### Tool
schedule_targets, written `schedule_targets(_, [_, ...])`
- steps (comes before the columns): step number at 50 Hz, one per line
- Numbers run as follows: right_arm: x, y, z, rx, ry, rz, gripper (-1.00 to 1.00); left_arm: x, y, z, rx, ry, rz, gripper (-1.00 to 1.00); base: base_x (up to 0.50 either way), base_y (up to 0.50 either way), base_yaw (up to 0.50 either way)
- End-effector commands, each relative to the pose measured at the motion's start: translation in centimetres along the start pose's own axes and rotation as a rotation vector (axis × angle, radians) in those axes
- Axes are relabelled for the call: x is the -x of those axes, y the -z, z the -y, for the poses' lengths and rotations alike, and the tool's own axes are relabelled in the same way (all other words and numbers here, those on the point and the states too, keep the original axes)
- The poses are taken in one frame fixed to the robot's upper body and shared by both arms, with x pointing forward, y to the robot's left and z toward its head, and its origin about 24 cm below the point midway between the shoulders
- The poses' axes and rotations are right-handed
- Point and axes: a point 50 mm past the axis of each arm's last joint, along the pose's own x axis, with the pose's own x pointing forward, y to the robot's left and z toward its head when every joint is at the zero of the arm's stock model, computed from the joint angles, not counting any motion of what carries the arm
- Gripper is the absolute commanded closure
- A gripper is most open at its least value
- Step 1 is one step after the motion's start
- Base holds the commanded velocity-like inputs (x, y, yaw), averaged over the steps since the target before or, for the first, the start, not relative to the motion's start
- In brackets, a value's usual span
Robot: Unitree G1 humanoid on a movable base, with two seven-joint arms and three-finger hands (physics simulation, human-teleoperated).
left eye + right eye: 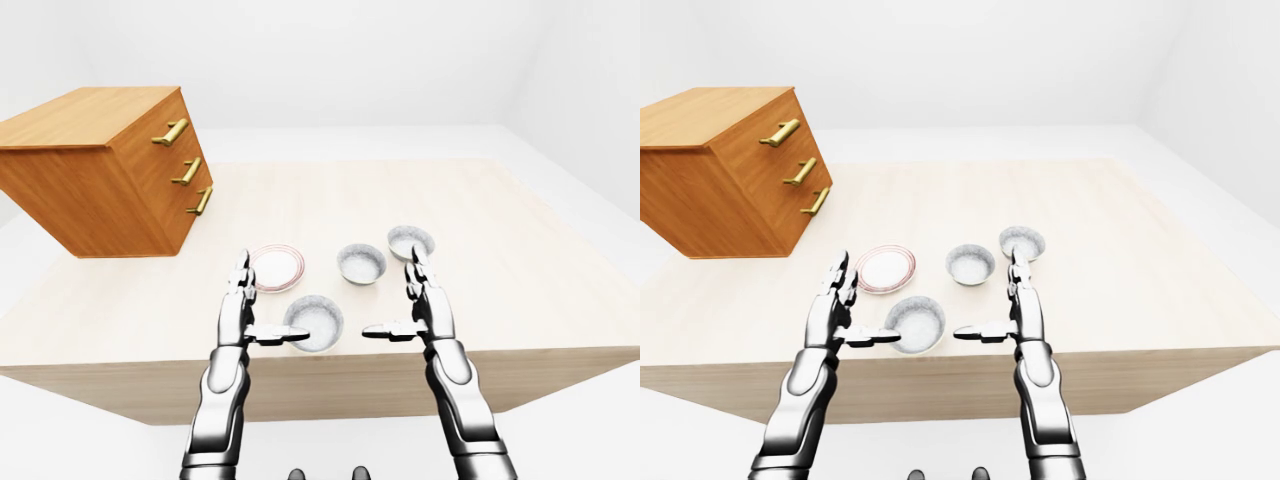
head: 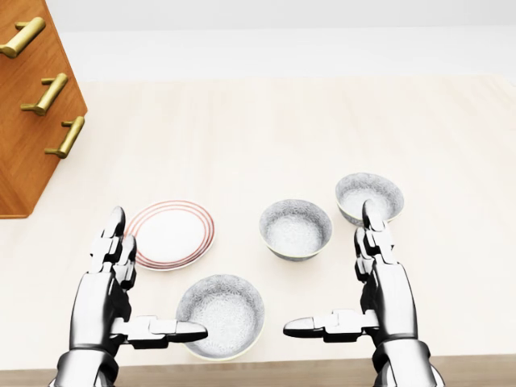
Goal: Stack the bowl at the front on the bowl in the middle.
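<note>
Three grey speckled bowls stand on the pale wooden table. The nearest bowl sits close to the table's bottom edge in the head view. The middle bowl lies up and to the right of it, and a third bowl is further right. My left hand is open beside the nearest bowl's left rim, its thumb reaching over that rim. My right hand is open to that bowl's right, apart from it, fingers pointing up the view below the third bowl. Neither hand holds anything.
A white plate with red rings lies left of the middle bowl, just above my left hand. A wooden chest of drawers with brass handles stands on the table at the upper left. The table's near edge runs just below the hands.
</note>
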Motion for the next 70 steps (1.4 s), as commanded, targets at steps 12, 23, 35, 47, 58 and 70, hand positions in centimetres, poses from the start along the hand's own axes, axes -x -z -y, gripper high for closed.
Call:
schedule_targets(12, [0.21,-0.16,0.37,0.056,-0.008,0.044,-1.00,0.27,0.14,-0.40,-0.003,0.020,0.002,-1.00,0.00,0.00,0.00])
schedule_targets(23, [0.46,-0.41,0.26,0.079,-0.013,0.060,-1.00,0.23,0.44,-0.43,-0.012,0.019,-0.004,-1.00,0.14,-0.01,0.00])
schedule_targets(35, [0.52,-0.37,0.31,0.090,-0.011,0.064,-1.00,0.30,0.44,-0.43,-0.016,0.016,-0.009,-1.00,0.24,-0.02,0.00])
schedule_targets(47, [0.40,-0.35,0.36,0.088,-0.010,0.062,-1.00,0.17,0.57,-0.46,-0.026,0.010,-0.013,-1.00,0.24,-0.02,0.00])
schedule_targets(58, [0.26,-0.22,0.43,0.063,-0.006,0.051,-1.00,0.13,0.68,-0.52,-0.028,0.008,-0.012,-1.00,0.24,-0.02,0.00])
schedule_targets(70, [0.26,-0.18,0.38,0.078,-0.007,0.055,-1.00,0.07,0.69,-0.57,-0.027,0.005,-0.013,-1.00,0.24,-0.02,0.00])
